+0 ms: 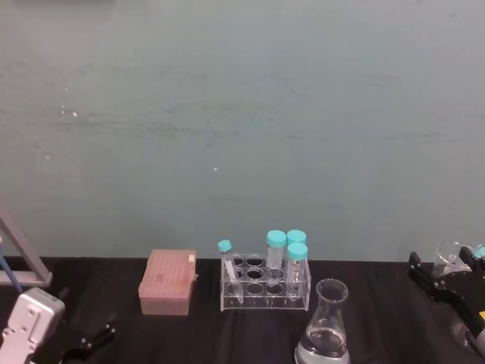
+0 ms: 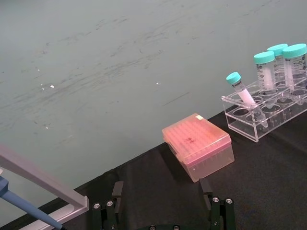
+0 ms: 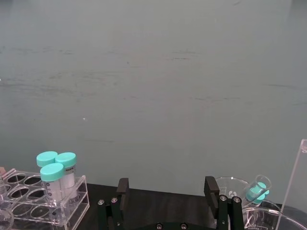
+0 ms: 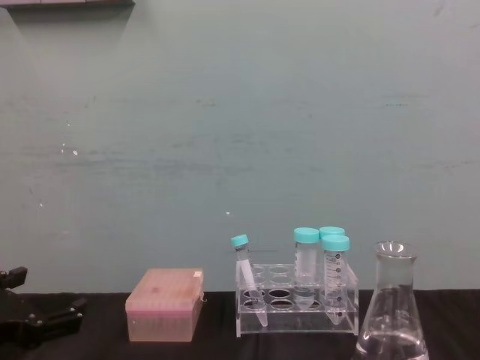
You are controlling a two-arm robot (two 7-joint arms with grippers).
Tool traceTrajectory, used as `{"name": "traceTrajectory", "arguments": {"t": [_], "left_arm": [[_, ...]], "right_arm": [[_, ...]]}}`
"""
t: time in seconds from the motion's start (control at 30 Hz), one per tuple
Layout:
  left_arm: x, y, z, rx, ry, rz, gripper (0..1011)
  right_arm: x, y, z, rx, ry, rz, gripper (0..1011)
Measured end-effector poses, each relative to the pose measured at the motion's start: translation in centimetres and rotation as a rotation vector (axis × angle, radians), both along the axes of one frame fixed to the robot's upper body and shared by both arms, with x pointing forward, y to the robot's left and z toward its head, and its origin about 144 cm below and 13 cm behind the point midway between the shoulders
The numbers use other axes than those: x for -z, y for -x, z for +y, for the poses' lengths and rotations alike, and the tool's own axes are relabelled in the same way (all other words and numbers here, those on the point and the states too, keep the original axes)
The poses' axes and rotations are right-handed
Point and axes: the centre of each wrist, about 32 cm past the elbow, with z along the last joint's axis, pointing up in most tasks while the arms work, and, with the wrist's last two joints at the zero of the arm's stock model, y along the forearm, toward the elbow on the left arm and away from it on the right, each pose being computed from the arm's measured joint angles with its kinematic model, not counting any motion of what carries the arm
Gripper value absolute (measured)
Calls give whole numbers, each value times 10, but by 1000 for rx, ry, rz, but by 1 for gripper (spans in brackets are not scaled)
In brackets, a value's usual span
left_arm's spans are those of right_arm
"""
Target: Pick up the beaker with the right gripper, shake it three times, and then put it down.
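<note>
- While the beaker [image 1: 324, 327] stands upright on the black table [image 1: 379, 303], nothing touches it; it sits just in front of the right end of the clear tube rack [image 1: 265, 284], and clear liquid fills its wide base.
- From the chest view the beaker [image 4: 391, 311] stands to the right of the rack [image 4: 296, 300] and nearer the camera, its flared lip about level with the tube caps.
- At the right edge of the head view, the right gripper [image 1: 447, 284] is low over the table, well apart from the beaker, next to some clear glassware [image 1: 453, 256].
- Seen from its own wrist camera, the right gripper [image 3: 166, 191] has its two flat jaws spread wide with nothing between them; a clear glass dish [image 3: 230, 187] and a tilted teal-capped tube [image 3: 256, 190] lie just past one jaw.
- Over on the left, the left gripper [image 1: 95, 337] rests low near the table's front edge; its wrist view shows the left gripper [image 2: 160, 196] spread apart and empty, facing a pink tip box [image 2: 197, 146].
- Four teal-capped tubes [image 1: 286, 254] sit in the rack, three upright and one leaning at the left end.
- A pink tip box [image 1: 168, 282] sits to the left of the rack, near it but not touching.
</note>
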Motion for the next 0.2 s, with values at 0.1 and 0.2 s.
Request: {"name": "traceTrajectory", "arguments": {"t": [0.1, 0.2], "left_arm": [[0, 0, 0, 0, 0, 0, 1000], [0, 0, 0, 0, 0, 0, 1000]], "right_arm": [[0, 0, 0, 0, 0, -1, 1000], [0, 0, 0, 0, 1, -1, 1000]]}}
